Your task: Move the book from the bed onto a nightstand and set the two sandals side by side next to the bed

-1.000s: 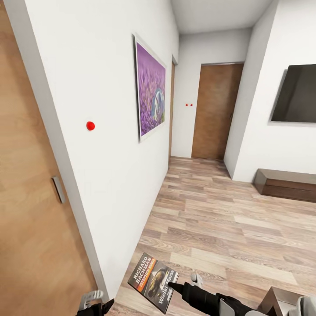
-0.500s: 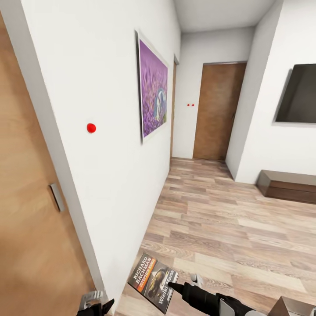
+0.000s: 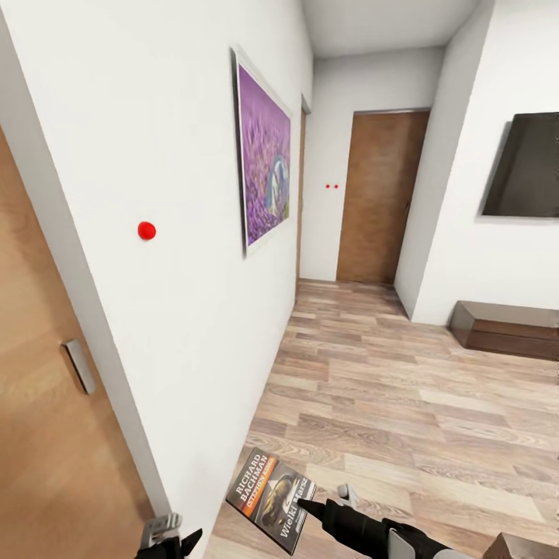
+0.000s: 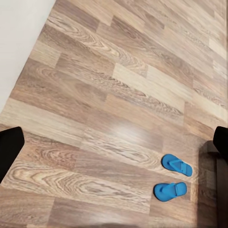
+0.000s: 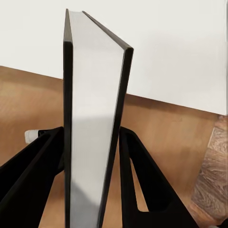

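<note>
Our view has shifted rightward since a second ago; the book stays clamped in our right gripper, cover reading "RICHARD BACHMAN". Left gripper: fingers spread wide over two blue sandals on open plank floor. Wall close left; painting, far door, television.

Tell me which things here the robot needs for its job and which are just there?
For the job:
- small dark paperback book with white lettering and an orange band, clamped in the right gripper
- two flat bright-blue sandals on the wood-plank floor

Just there:
- purple framed picture
- black wall screen
- brown wooden doors
- low dark wooden bench
- red wall dot
</note>
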Tool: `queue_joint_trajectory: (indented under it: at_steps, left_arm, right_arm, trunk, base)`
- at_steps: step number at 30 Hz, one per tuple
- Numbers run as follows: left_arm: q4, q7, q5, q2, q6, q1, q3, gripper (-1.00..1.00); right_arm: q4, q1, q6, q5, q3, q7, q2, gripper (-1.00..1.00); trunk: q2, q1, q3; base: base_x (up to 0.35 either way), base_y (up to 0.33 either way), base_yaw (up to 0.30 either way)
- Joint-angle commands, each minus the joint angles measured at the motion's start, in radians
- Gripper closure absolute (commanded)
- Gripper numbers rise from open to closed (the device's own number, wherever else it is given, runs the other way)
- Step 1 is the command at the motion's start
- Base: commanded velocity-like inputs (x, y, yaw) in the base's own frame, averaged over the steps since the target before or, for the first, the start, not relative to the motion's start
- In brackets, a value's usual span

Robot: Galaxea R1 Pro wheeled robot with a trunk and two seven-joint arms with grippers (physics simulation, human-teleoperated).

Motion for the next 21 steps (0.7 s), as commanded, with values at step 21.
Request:
queue_joint_trajectory:
  at_steps: [21]
  left_arm:
    - [0.001,-0.001,-0.011,0.000,-0.006,-0.001,0.007,-1.00]
  right_arm:
    - [0.002,-0.001,0.009,-0.011,0.006,0.003,0.000,1.00]
  trunk:
    - [-0.002,0.000,-0.002]
  base:
    - [0.000,0.000,-0.116]
